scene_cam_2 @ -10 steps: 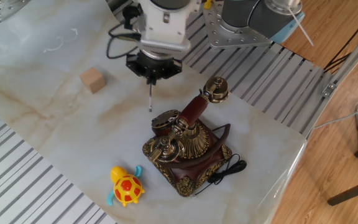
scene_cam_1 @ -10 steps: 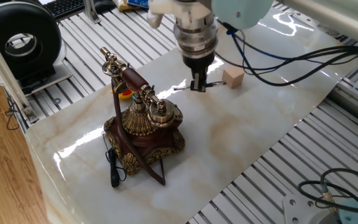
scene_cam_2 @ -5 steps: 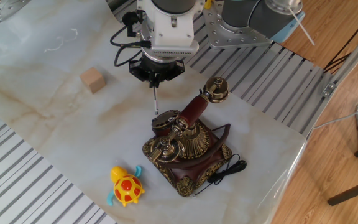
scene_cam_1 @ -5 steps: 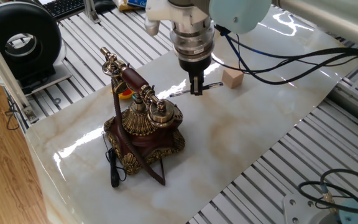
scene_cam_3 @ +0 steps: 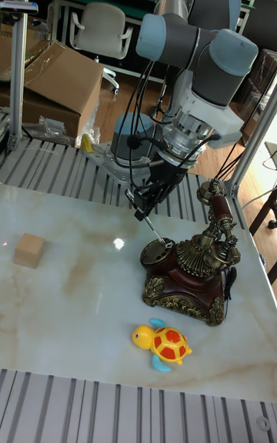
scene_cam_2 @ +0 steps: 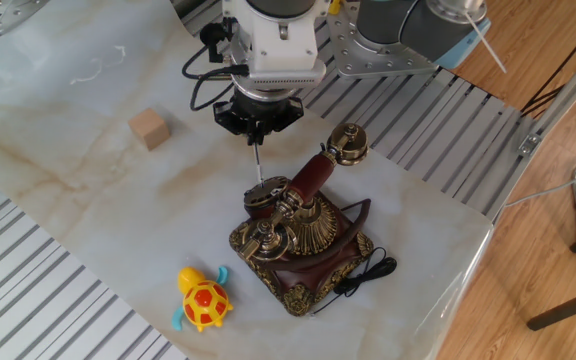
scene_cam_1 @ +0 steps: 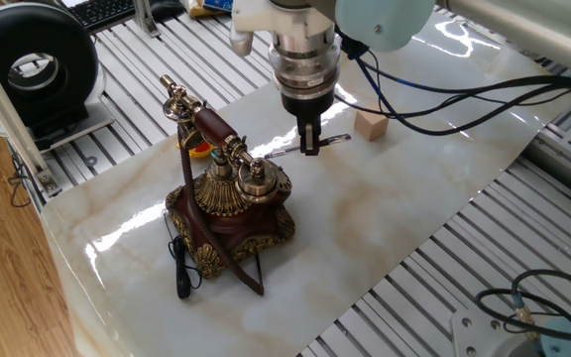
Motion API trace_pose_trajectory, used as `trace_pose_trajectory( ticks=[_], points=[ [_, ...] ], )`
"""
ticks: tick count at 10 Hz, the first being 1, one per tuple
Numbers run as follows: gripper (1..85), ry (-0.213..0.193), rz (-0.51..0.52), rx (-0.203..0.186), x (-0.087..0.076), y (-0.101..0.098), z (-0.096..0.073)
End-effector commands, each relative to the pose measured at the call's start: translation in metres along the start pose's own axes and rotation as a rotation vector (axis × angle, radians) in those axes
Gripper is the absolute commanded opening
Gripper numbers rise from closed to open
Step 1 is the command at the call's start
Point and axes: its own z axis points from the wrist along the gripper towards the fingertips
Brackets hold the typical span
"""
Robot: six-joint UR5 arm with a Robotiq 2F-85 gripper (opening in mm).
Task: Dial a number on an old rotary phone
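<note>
The old rotary phone (scene_cam_1: 231,198) (scene_cam_2: 298,235) (scene_cam_3: 188,266), dark red-brown wood with brass trim, stands on the marble table with its handset resting in the cradle. My gripper (scene_cam_1: 309,147) (scene_cam_2: 256,138) (scene_cam_3: 140,214) hovers just beside and above the phone's dial side. Its fingers are shut on a thin rod (scene_cam_2: 258,165) (scene_cam_3: 152,231) that points down at a slant. The rod's tip sits at the edge of the dial face. Whether it touches cannot be made out.
A small wooden cube (scene_cam_1: 371,123) (scene_cam_2: 149,129) (scene_cam_3: 29,249) lies apart from the phone on the marble table (scene_cam_2: 58,170). A yellow and orange toy turtle (scene_cam_2: 203,298) (scene_cam_3: 163,344) sits near the phone's base. The phone's black cord (scene_cam_1: 179,268) trails off the base. Ribbed metal surrounds the slab.
My gripper has moved with the rod toward the phone, away from the cube. The rod's tip now reaches the dial side. The phone has not moved.
</note>
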Motion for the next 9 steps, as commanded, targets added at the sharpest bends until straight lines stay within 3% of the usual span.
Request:
trace_pose_trajectory(
  ticks=[1,9],
  points=[
    [1.3,0.005,-0.029,0.005,0.002,-0.002,-0.002],
    [1.3,0.025,-0.082,0.033,-0.010,0.000,0.008]
  ],
)
